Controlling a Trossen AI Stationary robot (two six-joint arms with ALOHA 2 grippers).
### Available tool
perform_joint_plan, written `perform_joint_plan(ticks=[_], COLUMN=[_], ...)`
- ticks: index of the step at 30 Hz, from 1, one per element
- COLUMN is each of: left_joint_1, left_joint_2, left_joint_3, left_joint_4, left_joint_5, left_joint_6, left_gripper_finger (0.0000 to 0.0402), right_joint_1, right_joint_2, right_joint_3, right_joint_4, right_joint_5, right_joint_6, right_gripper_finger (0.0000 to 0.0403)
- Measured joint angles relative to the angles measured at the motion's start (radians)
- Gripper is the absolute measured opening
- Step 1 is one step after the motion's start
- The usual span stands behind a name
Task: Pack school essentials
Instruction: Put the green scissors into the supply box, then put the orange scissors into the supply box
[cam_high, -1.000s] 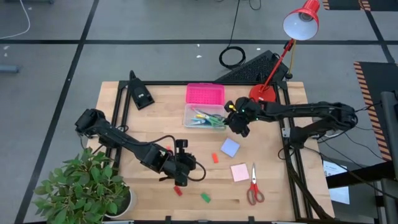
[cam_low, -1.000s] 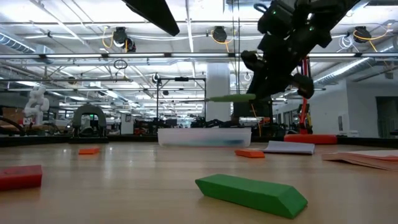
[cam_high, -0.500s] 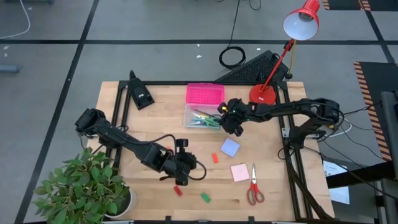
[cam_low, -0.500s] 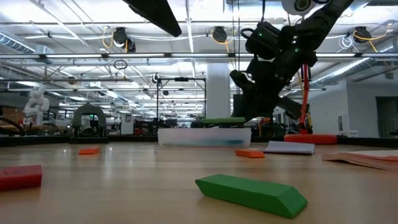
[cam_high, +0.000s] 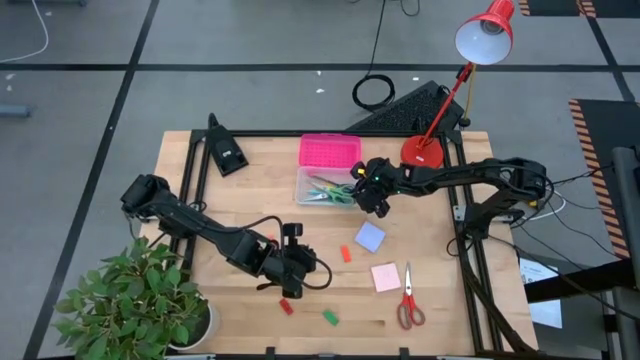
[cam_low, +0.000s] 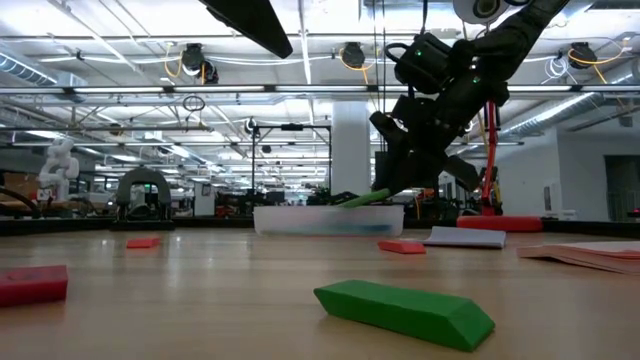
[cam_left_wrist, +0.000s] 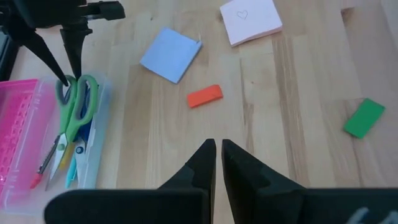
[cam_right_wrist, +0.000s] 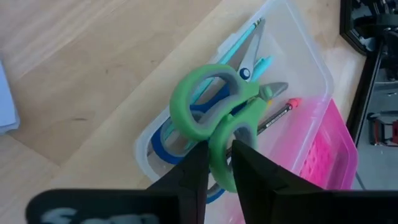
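My right gripper (cam_high: 364, 191) hangs over the right end of the clear plastic box (cam_high: 322, 188) and is part open around the green-handled scissors (cam_right_wrist: 211, 115). Blue-handled scissors (cam_right_wrist: 163, 144) and thin pens (cam_left_wrist: 69, 163) lie in the box under them. My left gripper (cam_high: 312, 272) waits shut and empty at the near left of the table. On the table lie a blue notepad (cam_high: 370, 237), a pink notepad (cam_high: 386, 277), red-handled scissors (cam_high: 408, 302), an orange eraser (cam_high: 347, 254), a red eraser (cam_high: 286, 306) and a green eraser (cam_high: 329, 317). My right gripper has one green handle loop (cam_right_wrist: 221, 138) of the scissors between its two opening fingers, coming from above and slanting down. The scissors (cam_low: 364, 198) hang tilted, handles up. Their blade end (cam_right_wrist: 254, 38) points down into the box, over the blue scissors and pens.
The box's pink lid (cam_high: 329, 151) lies just behind the box. A red desk lamp (cam_high: 425, 150) stands at the far right corner, close to my right arm. A black stand (cam_high: 226, 152) sits far left, and a potted plant (cam_high: 135, 300) at the near left corner.
My right gripper has moved toward the table's left, over the box, and down, loosening its hold. The green scissors, level at first, now tilt with the blade end lowered into the box.
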Motion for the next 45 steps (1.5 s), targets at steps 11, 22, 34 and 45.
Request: perform_joint_plan(ticks=[11,22,34,45], left_joint_1=[0.001,0.001,0.056,0.133], left_joint_2=[0.000,0.000,0.000,0.000], left_joint_3=[0.000,0.000,0.000,0.000], left_joint_4=[0.001,0.001,0.031,0.056], left_joint_5=[0.000,-0.001,-0.023,0.011], left_joint_6=[0.002,0.005,0.049,0.109], left_gripper_finger=[0.0031,0.0031,0.0031,0.0031], right_joint_1=[0.000,0.010,0.069,0.089], right_joint_2=[0.000,-0.033,-0.246,-0.440], right_joint_3=[0.000,0.000,0.000,0.000], right_joint_4=[0.026,0.004,-0.151,-0.318], right_joint_5=[0.031,0.057,0.057,0.057], right_joint_6=[0.024,0.070,0.384,0.624], right_gripper_finger=[0.0069,0.0069,0.0069,0.0069])
